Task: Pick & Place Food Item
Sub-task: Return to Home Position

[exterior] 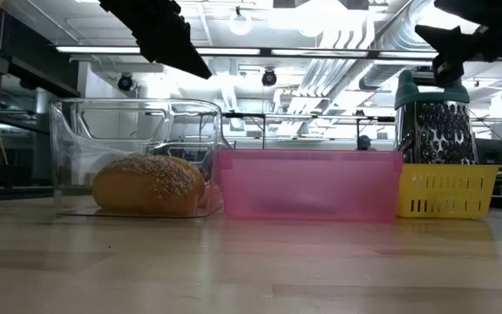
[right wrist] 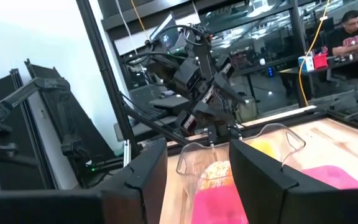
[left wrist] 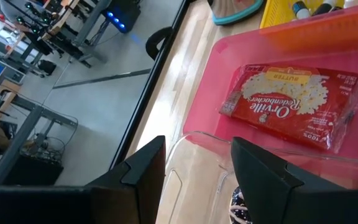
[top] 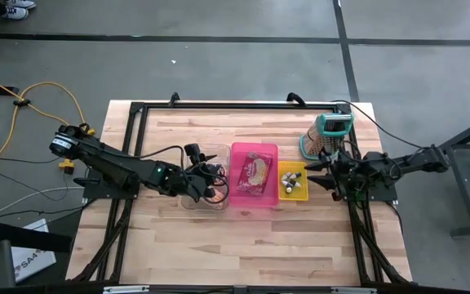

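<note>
**Placing seems done, the arms are not yet home**

The brown seeded food item [exterior: 149,185] lies inside the transparent bin [exterior: 77,139] on the counter [exterior: 251,262]. The left tool [left wrist: 197,155] hangs over this bin, its fingers apart and empty. The right tool [right wrist: 197,155], beside the yellow basket [top: 293,181], is also apart and empty. I judge that only the return of the 2 arms is left.

The table [top: 259,237] is pale planked wood, matt. The transparent bin [exterior: 129,122] is clear, glossy plastic, and the seeded bun [exterior: 149,185] inside has a rough, speckled crust. The pink bin [exterior: 308,187] is frosted, translucent plastic, holding a popcorn packet [left wrist: 291,106] in shiny film. The yellow basket [exterior: 447,192] is slotted plastic. The grater [exterior: 434,131] is punched metal, dully gleaming.
</note>
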Controlling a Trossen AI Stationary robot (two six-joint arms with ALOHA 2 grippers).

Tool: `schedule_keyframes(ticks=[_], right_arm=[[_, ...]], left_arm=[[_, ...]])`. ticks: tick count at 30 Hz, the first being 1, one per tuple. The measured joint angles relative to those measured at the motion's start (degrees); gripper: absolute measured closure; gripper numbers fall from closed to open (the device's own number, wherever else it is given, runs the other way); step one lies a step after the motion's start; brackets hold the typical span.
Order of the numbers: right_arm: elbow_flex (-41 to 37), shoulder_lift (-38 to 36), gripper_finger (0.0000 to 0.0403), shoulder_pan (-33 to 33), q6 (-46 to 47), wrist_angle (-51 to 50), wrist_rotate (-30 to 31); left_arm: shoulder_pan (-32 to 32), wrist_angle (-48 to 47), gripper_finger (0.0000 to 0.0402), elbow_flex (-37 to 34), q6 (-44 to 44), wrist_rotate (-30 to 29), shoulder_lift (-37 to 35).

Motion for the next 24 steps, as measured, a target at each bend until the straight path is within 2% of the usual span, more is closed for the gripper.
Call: schedule_keyframes(ticks=[13, 24], right_arm=[[-3.6, -3.2, 0.0241, 0.0, 1.5, 0.2, 3.3], [-3.8, -3.3, 0.0241, 0.0, 4.3, -4.1, 2.8]], left_arm=[[0.0, 0.4, 0.0227, 0.0, 0.0, 0.0, 0.0], [0.0, 1.0, 0.0227, 0.0, -0.1, 0.0, 0.0]])
